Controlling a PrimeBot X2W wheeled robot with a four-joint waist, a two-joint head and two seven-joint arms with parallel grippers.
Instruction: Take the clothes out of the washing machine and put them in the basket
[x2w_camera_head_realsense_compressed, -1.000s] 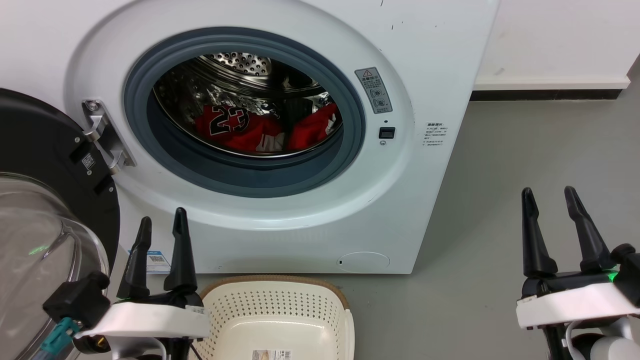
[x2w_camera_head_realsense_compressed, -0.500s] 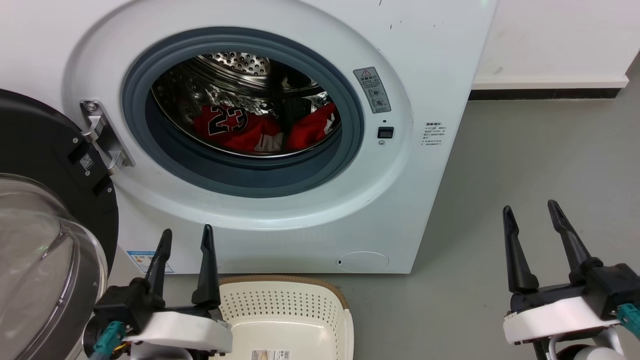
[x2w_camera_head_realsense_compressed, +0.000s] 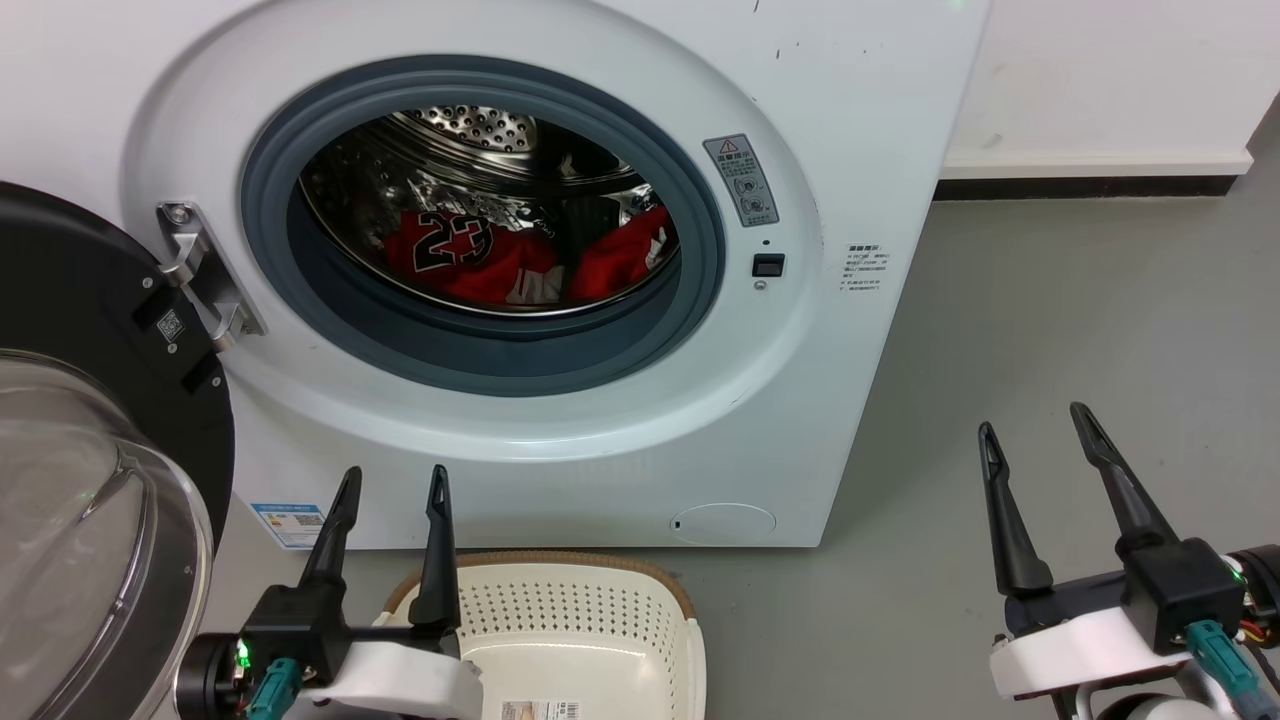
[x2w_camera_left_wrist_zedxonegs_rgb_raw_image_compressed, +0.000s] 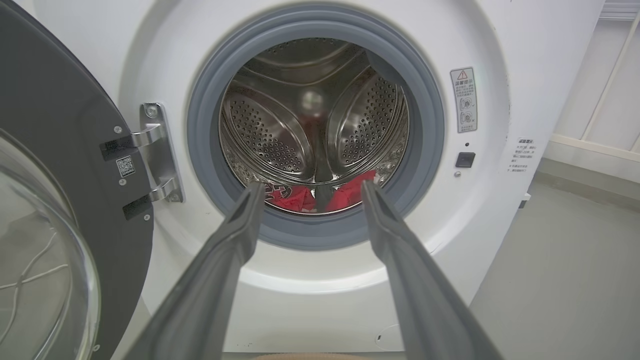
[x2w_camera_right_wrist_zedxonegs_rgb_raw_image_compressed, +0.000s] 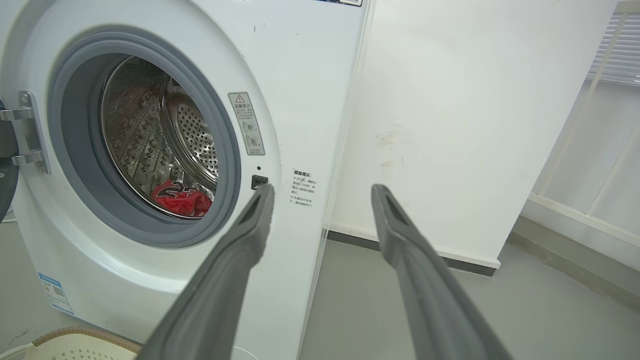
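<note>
Nothing is out yet; the clothes (x2w_camera_head_realsense_compressed: 470, 262), red with one showing "23", lie low in the drum (x2w_camera_head_realsense_compressed: 470, 125), deep inside the washing machine (x2w_camera_head_realsense_compressed: 600, 480) behind its grey gasket (x2w_camera_head_realsense_compressed: 500, 350); a second red lump sits beside it, toward the machine's right. The basket (x2w_camera_head_realsense_compressed: 560, 600) is on the floor just in front of the machine, under the porthole; it's bare inside apart from a label. The door (x2w_camera_head_realsense_compressed: 80, 300) is swung wide at the machine's left.

The left gripper (x2w_camera_head_realsense_compressed: 393, 475) is in front of the machine's lower panel, lined up on the porthole in the left wrist view, fingers spread and empty; the right gripper (x2w_camera_head_realsense_compressed: 1035, 420) is off the machine's right front corner, fingers also apart and holding nothing.

Risks as I read them:
- reach is deep and low; a forearm or finger could catch the gasket lip on the way in, or drag it on the way out
- thin fingers on slack jersey; a shallow pinch may slip, or lift only one layer
- fabric could snag on the drum paddle or trail over the gasket, then drop short, between the machine and the basket
- left arm works close to the door and hinge (x2w_camera_head_realsense_compressed: 205, 275); a wide elbow swing could knock the door
- basket is light; a bump from the left gripper could shove it out from under the porthole
</note>
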